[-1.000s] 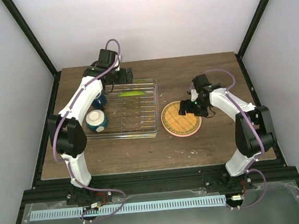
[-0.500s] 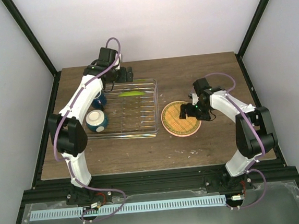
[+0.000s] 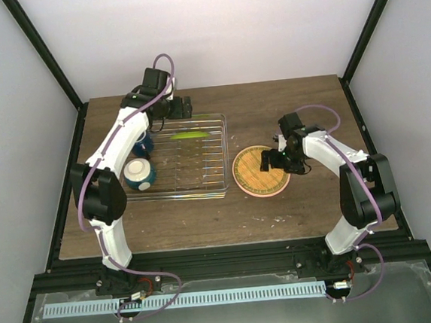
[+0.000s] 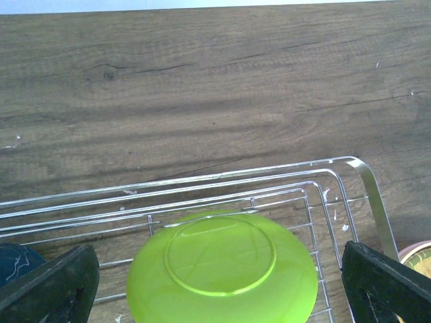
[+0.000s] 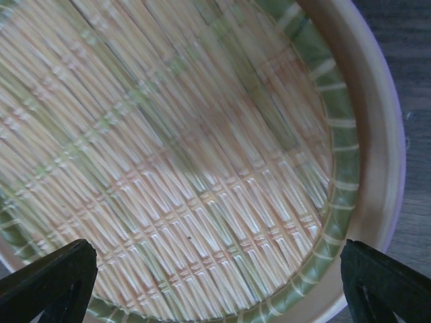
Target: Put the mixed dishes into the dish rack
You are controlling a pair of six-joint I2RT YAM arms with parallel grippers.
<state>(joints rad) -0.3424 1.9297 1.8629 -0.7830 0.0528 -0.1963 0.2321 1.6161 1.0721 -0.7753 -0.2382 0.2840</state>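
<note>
The brown wooden table [image 3: 286, 102] carries a rectangular silver wire dish rack [image 3: 224, 153] on its left half, lying nearer the left edge than the right. On the right half, just beside the rack, a round salmon-pink plate [image 3: 262, 194] lies flat, with a cream plate with a woven straw-like pattern [image 3: 256, 174] stacked on it so that only the pink rim shows. A lime-green round plate [image 3: 189, 134] stands on edge between the bars by the rack's far rim (the left wrist view shows its ringed underside). A small bowl, white on the base and teal-blue outside [image 3: 139, 173], sits upside down at the rack's left end. Just beyond it is a dark blue mug [image 3: 144, 146], half hidden by the arm. The left gripper [image 3: 181, 108] hangs above the green plate, jaws wide apart and touching nothing. The right gripper [image 3: 270, 160] hovers low over the cream plate, its fingers [image 5: 47, 282] likewise spread, holding nothing.
</note>
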